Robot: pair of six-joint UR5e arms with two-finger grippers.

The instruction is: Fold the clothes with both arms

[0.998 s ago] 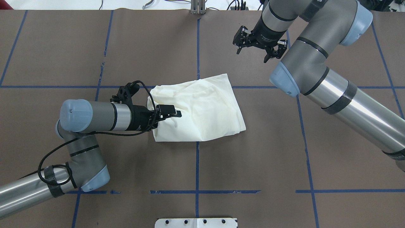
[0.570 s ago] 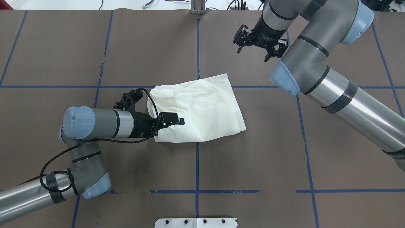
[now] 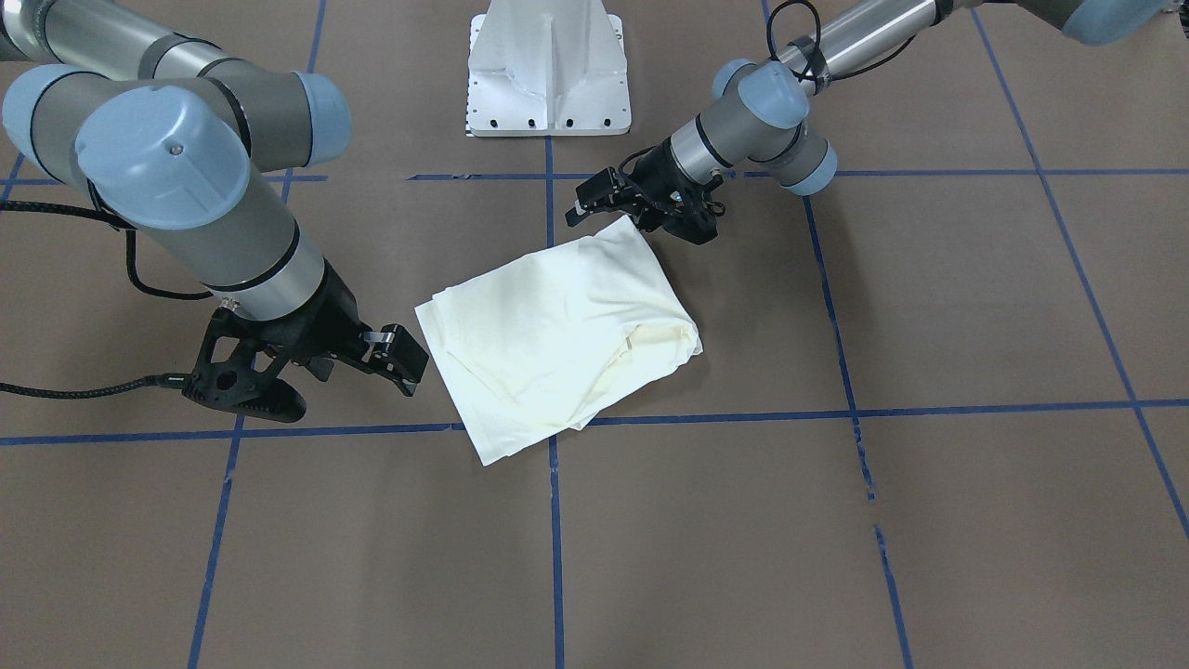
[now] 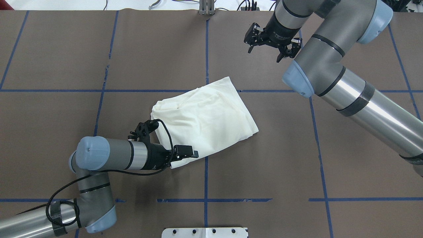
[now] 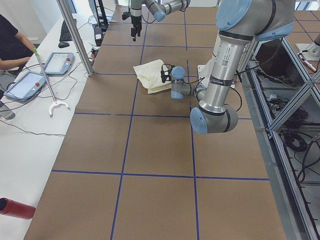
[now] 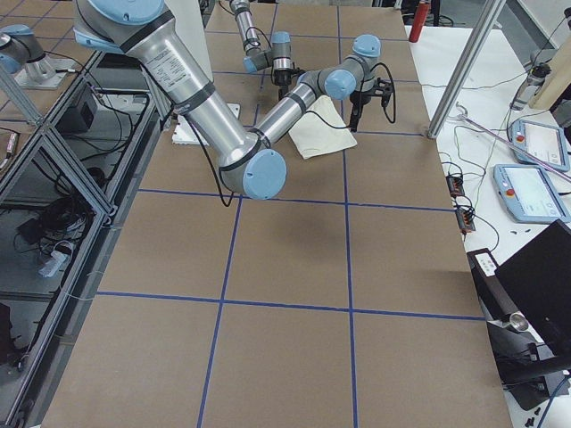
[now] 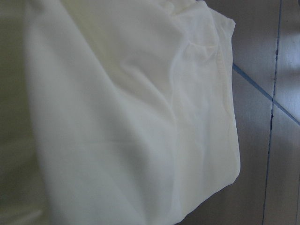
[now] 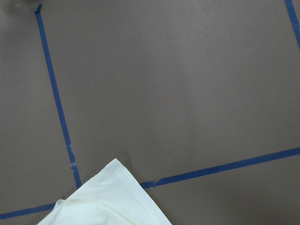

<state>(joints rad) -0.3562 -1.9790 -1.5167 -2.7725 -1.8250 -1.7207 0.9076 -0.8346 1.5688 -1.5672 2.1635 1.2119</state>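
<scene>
— Since a second earlier, what had changed?

— Seen from overhead, the left gripper had slid toward the near edge of the table, dragging the shirt's near-left corner with it, so the bundle turned. Its jaws looked open at that corner. The right gripper stood spread and empty, far right, well apart from the cloth.

— And the front-facing view?

— It showed the same: the shirt was a folded bundle at mid-table, plain side up, its long axis running diagonally from near-left to far-right. The left gripper sat at one corner; the right gripper hung just beside the opposite edge.

— The wrist cameras?

— The left one was filled with cloth. The right one saw only the far corner. I judged the left arm nearer.
</scene>
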